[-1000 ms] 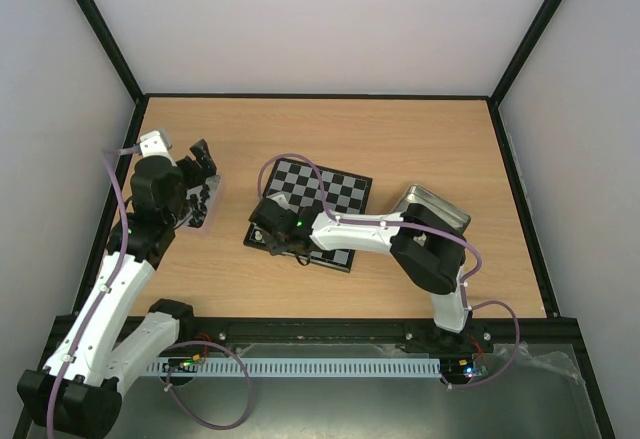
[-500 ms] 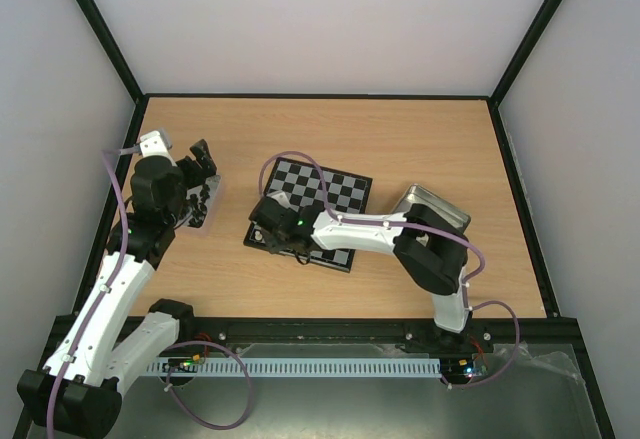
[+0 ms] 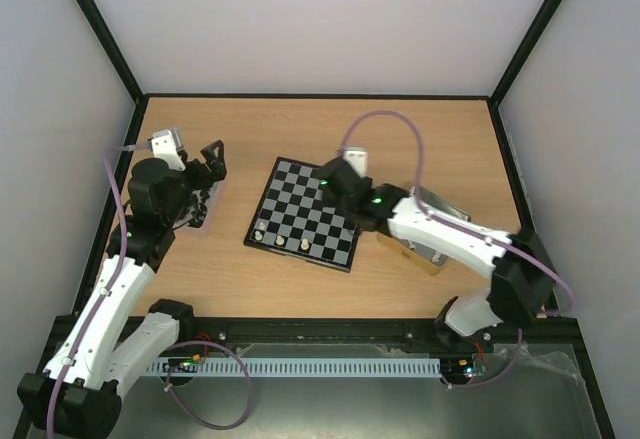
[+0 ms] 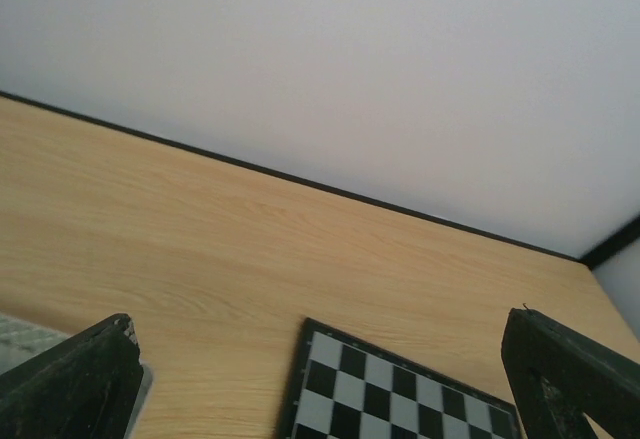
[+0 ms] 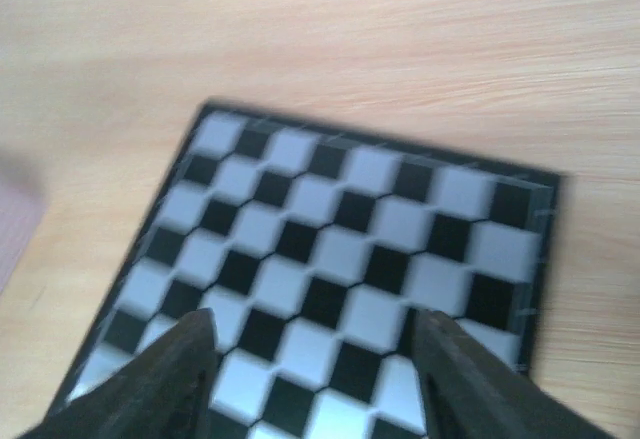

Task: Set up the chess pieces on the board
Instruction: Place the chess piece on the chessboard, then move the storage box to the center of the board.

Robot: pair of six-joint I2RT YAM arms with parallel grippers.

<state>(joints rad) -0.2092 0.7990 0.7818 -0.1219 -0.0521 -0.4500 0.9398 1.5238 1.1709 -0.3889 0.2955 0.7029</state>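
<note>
A pinkish box (image 3: 198,221) is sitting near the left edge of the tabletop (image 3: 400,129), under the left arm (image 3: 120,269). Some dark small things are lying in it, but the arm is hiding most of them and I cannot tell what they are.

The board (image 3: 315,209) is lying a little turned, about in the middle of the tabletop and well apart from every edge. A silvery tin (image 3: 428,199) is lying just beside its right side, toward the right edge of the tabletop. The right arm (image 3: 450,239) is crossing over this tin, so only part of its inside is showing.

Three cream-white chess pieces (image 3: 279,240) are standing in a row on the squares along the near edge of the board, close to its near left corner.

The left gripper (image 4: 322,319) is hovering near the left box with its fingers spread very wide, and nothing is between them. The right gripper (image 5: 312,321) is hanging above the right part of the board. Its fingers are parted and are holding nothing. That wrist view is blurred.

A broad band of bare wood is lying between the far edge of the board and the far edge of the tabletop. A narrower band is running along the near edge in front of the board.
</note>
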